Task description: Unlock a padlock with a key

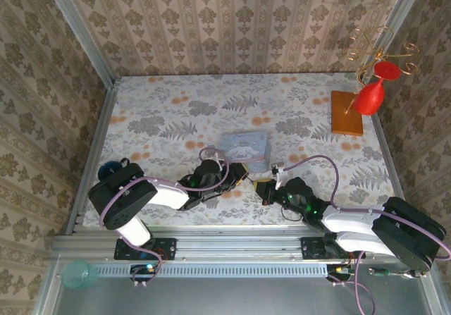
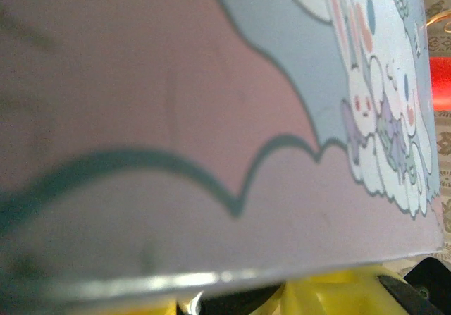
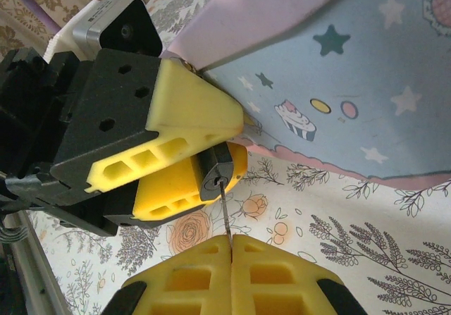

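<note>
Right claw (image 3: pixel 231 248) is clenched on a thin key (image 3: pixel 224 215), whose tip meets the keyhole of the dark padlock (image 3: pixel 214 175). Left claw (image 3: pixel 227 149) grips that padlock between its yellow fingers (image 3: pixel 190 118), just beside the pastel tin (image 3: pixel 338 82) on the floral table (image 3: pixel 366 216).

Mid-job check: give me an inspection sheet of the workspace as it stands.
Surface: floral tablecloth, lying flat.
Job's things: padlock clamped between the left gripper's fingers; key shaft runs from the right gripper to its face.
Clutter: pastel cartoon tin beside both grippers; wooden stand with red ornament, far right.
Grippers: left shut on the padlock; right shut on the key.
Cables: purple cables loop along both arms, off the padlock.
Surroundings: wallpaper walls; teal cup near-left, off the table.
</note>
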